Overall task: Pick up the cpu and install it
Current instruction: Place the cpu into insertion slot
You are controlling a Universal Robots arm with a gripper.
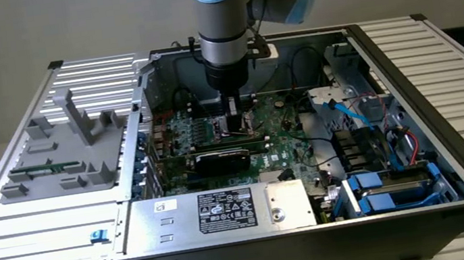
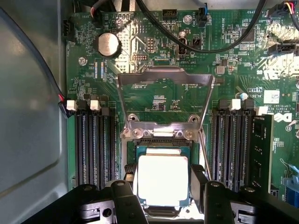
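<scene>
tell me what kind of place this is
Probably a robotics lab bench for PC assembly: an open computer case on a slatted metal table, a robot arm reaching into it, and the cpu at the motherboard socket.

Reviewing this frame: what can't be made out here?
Exterior view: the socket, hidden behind the gripper.
Wrist view: one edge of the cpu, covered by the gripper.
Wrist view: whether the cpu rests in the socket or hangs above it; straight-down angle.
Exterior view: print on the white label, too small.
</scene>
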